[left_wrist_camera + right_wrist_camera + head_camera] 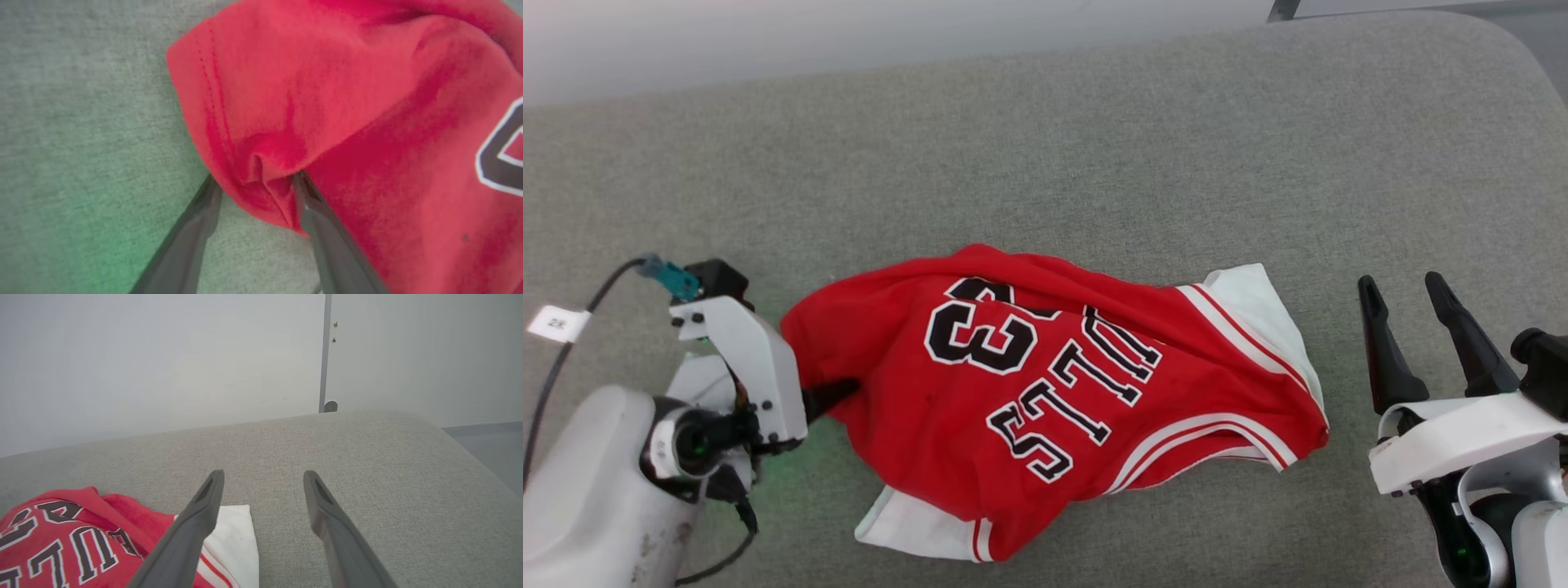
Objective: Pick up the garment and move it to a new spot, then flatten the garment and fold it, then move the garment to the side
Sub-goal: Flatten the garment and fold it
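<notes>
The garment point(1013, 392) point(327, 102) point(61, 539) is located at the middle of the grey upholstered surface point(1045, 147) point(81, 122) point(367, 457), nearer the front edge of the head view. It is laid crumpled, not flat, with the printed side up. The black, white-outlined numeral point(980, 335) and the lettering below it are seen upside down in the head view and are partly covered by a fold. One white sleeve point(1258, 302) point(233, 535) is spread at the garment's right end. A second white sleeve point(907, 527) is exposed under the near left edge.

The left gripper point(837, 392) point(257, 181) is positioned low at the garment's left edge, with its fingers pointed mostly downward into the cloth. In the left wrist view, the two fingers are held apart, and a puckered fold of the red hem is set between them. Both fingertips are in contact with this fold. The cloth is not pinched flat, so the jaws are read as open. A green glow is cast on the surface beside this wrist. A white tag point(557, 323) is attached to the cable of the left arm.

The right gripper point(1401, 282) point(264, 473) is held over bare upholstery just to the right of the garment. Its fingers are spread wide, nothing is held between them, and the garment is not touched. A pale wall point(163, 355) is seen behind the surface.
</notes>
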